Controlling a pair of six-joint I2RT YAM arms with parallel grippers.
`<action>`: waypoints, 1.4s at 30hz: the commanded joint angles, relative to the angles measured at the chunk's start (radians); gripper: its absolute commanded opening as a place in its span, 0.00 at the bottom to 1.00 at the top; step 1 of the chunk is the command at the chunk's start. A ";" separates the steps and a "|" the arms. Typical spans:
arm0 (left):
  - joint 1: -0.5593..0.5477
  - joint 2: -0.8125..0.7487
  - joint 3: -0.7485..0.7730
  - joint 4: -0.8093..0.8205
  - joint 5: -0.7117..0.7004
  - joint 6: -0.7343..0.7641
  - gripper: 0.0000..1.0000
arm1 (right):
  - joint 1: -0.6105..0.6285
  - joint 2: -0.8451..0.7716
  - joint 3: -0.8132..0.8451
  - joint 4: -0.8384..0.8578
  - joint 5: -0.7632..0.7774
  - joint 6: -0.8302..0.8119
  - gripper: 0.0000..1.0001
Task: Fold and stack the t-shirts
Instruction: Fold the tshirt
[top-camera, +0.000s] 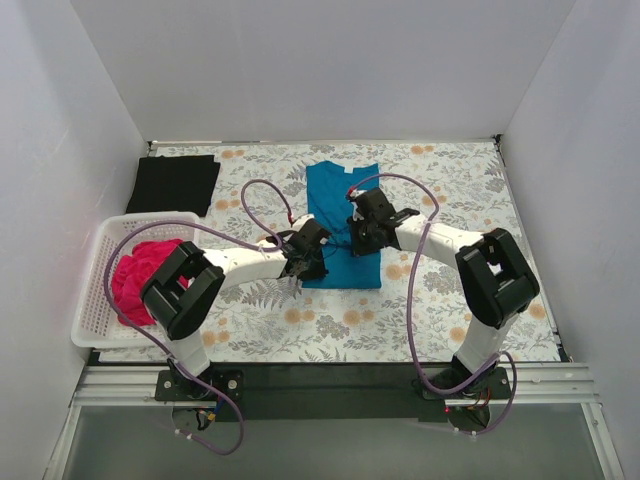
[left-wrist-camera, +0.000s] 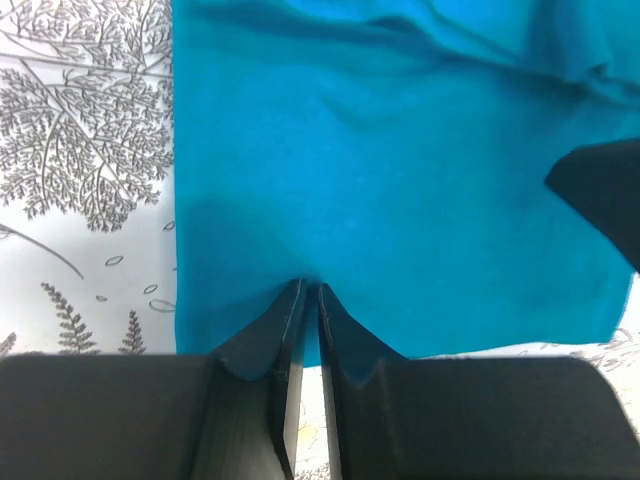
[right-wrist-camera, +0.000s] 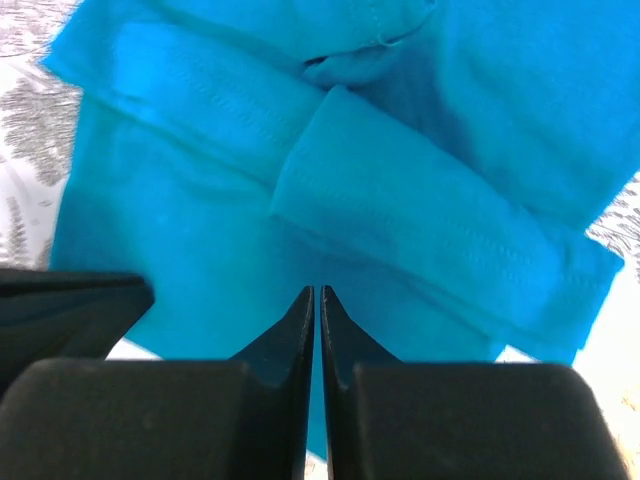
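1. Judging by the present layout, roughly a third of the way through: one fold finished, one under way, one not begun, and no stack built yet.
2. Finished: black t-shirt (top-camera: 178, 184), a flat dark rectangle resting on the surface (top-camera: 450, 190) just beyond the far end of the basket (top-camera: 92, 300).
3. Not begun: magenta t-shirt (top-camera: 140, 275), bunched in a crumpled heap inside the basket.
4. Under way: teal t-shirt (top-camera: 340, 200), spread flat well to the right of the basket, collar end lying farther back than the basket's far rim, hem about level with the basket's middle.
5. Looks already narrowed to a long rectangle. Sleeves turned in over the body, showing in the right wrist view as two stitched bands meeting near the middle. Soft ripples toward the collar, smoother cloth near the hem.
6. Left hand (left-wrist-camera: 310, 292): pressed almost together on the hem, near the corner closer to the basket, just above the teal cloth there and holding nothing.
7. Right hand (right-wrist-camera: 317, 292): pressed together over the shirt's body, well back from the hem, with a thin strip of teal showing between the fingers, but holding nothing either.
8. Left to do, at a guess: carry the hem up toward the collar, perhaps fold once more down to basket width, set it with the black t-shirt, then lift out the magenta t-shirt, fold it and top the stack.
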 joint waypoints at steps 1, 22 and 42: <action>0.001 0.004 -0.016 -0.021 0.039 -0.013 0.08 | 0.003 0.035 0.062 0.047 0.016 -0.013 0.09; 0.012 -0.183 -0.019 -0.089 0.052 -0.025 0.12 | -0.105 0.178 0.448 0.057 -0.042 -0.232 0.14; 0.277 0.142 0.114 0.373 0.279 0.010 0.07 | -0.368 0.182 -0.043 0.633 -0.865 0.058 0.15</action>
